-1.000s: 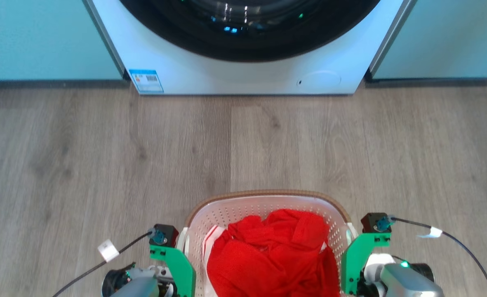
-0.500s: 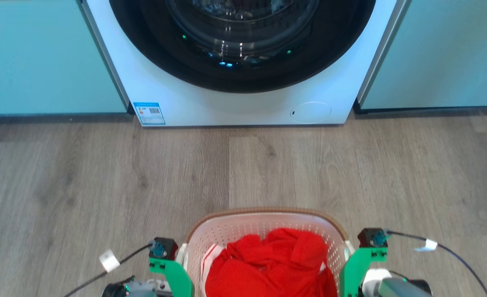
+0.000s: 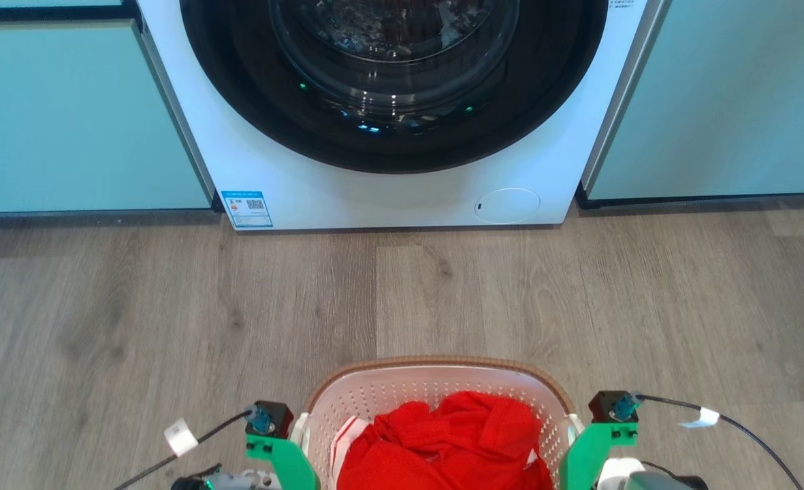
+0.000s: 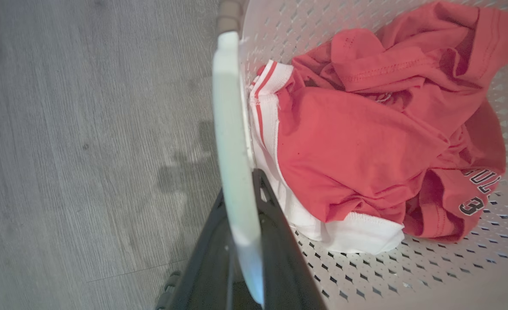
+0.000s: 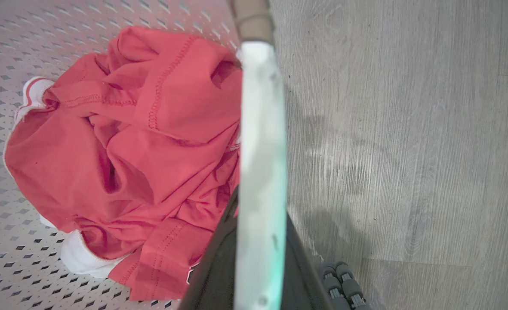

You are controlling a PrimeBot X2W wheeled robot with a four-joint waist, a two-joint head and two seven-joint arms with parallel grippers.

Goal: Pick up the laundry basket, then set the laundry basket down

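Status of task, for your attention.

The laundry basket (image 3: pixel 436 361) sits squarely in front of the washing machine (image 3: pixel 388 197), well apart from it, with a bare stretch of wooden floor (image 3: pixel 136 306) between the two. A red garment (image 4: pixel 365 142) with white trim lies loose inside it.

Your left end effector (image 4: pixel 241 189) is clamped on the basket's left handle (image 4: pixel 232 129): one dark finger stands on the outside of the white strip and one on the inside. Your right end effector (image 5: pixel 260 206) grips the right handle (image 5: pixel 260 129) in the same way. Both grips look centred, with the handles running straight up between the fingers.

Judgement on progress: the grasp is made on both sides. The wrist views show soft shadows on the floor that stand off from the basket wall, which suggests the basket is off the floor; its underside is hidden, so you cannot confirm this. Treat the pick-up as done or nearly done.

Left to do: lower the basket level in front of the washing machine, confirm it rests on the floor, then release both handles.
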